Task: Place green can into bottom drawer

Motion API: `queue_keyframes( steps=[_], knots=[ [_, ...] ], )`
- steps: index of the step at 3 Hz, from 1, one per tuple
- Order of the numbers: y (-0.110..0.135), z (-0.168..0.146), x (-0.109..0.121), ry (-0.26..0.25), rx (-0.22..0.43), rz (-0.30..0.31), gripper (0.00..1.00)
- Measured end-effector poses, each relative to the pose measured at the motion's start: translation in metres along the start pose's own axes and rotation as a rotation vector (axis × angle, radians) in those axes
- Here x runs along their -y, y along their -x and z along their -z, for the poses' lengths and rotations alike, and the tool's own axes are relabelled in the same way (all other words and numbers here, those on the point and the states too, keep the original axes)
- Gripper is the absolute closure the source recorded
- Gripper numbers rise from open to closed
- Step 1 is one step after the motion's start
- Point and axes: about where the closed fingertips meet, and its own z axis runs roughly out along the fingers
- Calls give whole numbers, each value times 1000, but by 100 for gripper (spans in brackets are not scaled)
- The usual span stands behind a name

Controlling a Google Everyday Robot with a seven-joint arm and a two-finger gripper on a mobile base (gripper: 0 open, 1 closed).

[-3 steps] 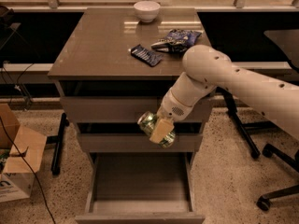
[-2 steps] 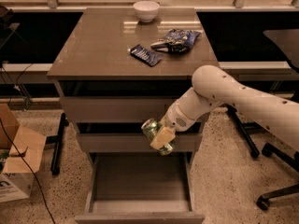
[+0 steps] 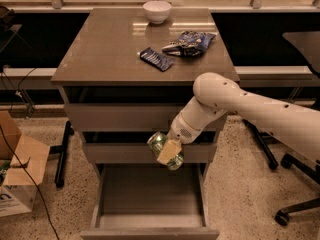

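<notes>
The green can (image 3: 159,144) is held tilted in my gripper (image 3: 167,151), which is shut on it. The gripper hangs in front of the middle drawer's front, just above the back of the bottom drawer (image 3: 150,194). The bottom drawer is pulled out, a wide shallow tray with nothing in it. My white arm (image 3: 240,106) reaches in from the right.
On the cabinet top (image 3: 100,54) lie a white bowl (image 3: 157,11), a dark blue packet (image 3: 156,59) and a blue chip bag (image 3: 192,42). A cardboard box (image 3: 17,169) stands on the floor at left. Office chair legs (image 3: 295,204) are at right.
My gripper with the green can has moved slightly down, lower in front of the drawers, toward the open bottom drawer.
</notes>
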Motion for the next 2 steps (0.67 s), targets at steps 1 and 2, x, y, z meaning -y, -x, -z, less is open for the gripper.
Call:
queue_keyframes(
  steps=[1, 2],
  knots=[
    [-8, -47, -7, 82, 1, -61, 100],
    [-25, -102, -12, 154, -1, -142, 100]
  ],
)
